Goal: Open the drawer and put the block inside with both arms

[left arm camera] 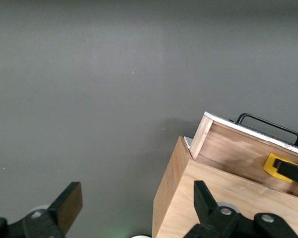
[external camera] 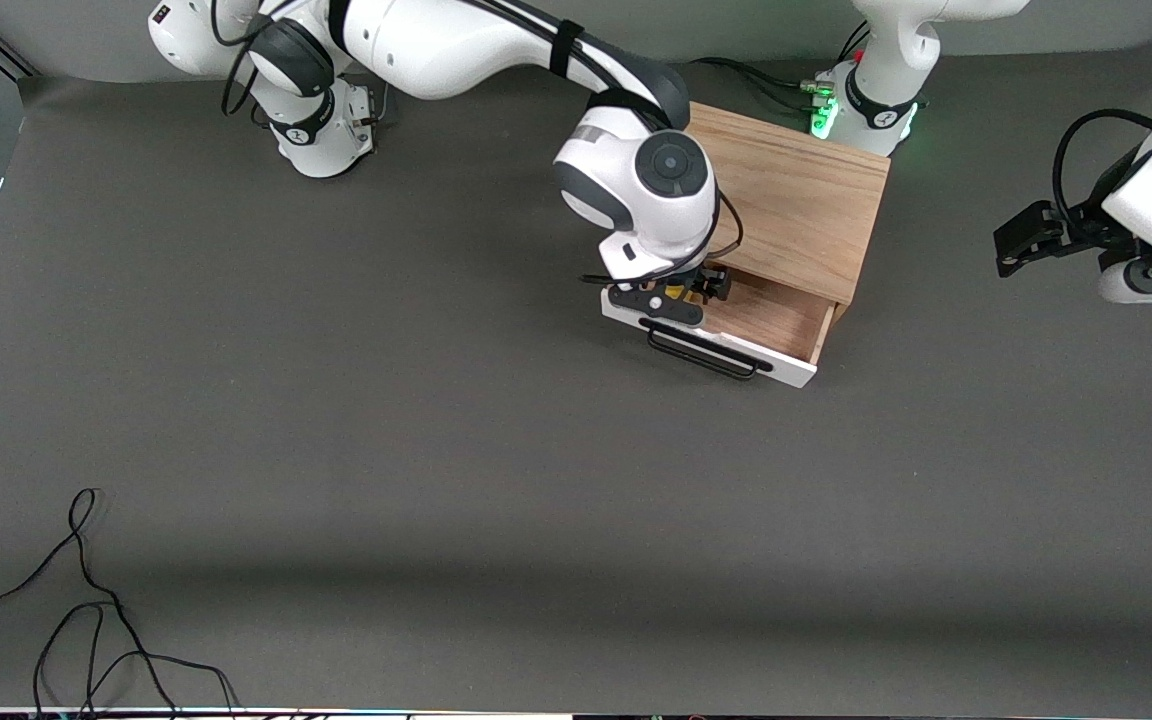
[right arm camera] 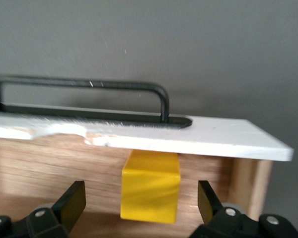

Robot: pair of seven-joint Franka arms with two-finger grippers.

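Note:
The drawer [external camera: 782, 318] stands pulled out of the light-oak box [external camera: 796, 195], its white front panel [external camera: 781, 368] and black handle [external camera: 701, 352] facing the front camera. The yellow block [external camera: 674, 293] lies on the drawer's wood floor just inside the panel, at the end toward the right arm. My right gripper [external camera: 678, 292] is above the drawer, open, a finger on each side of the block [right arm camera: 150, 186] with a gap on both sides. My left gripper [external camera: 1024, 240] is open and empty in the air beside the box, waiting. The left wrist view shows the box [left arm camera: 223, 196], the drawer [left arm camera: 238, 148] and the block [left arm camera: 275, 166].
Loose black cables [external camera: 86, 620] lie on the grey table near the front camera at the right arm's end. The left arm's green-lit base [external camera: 836, 115] stands close to the box's back corner.

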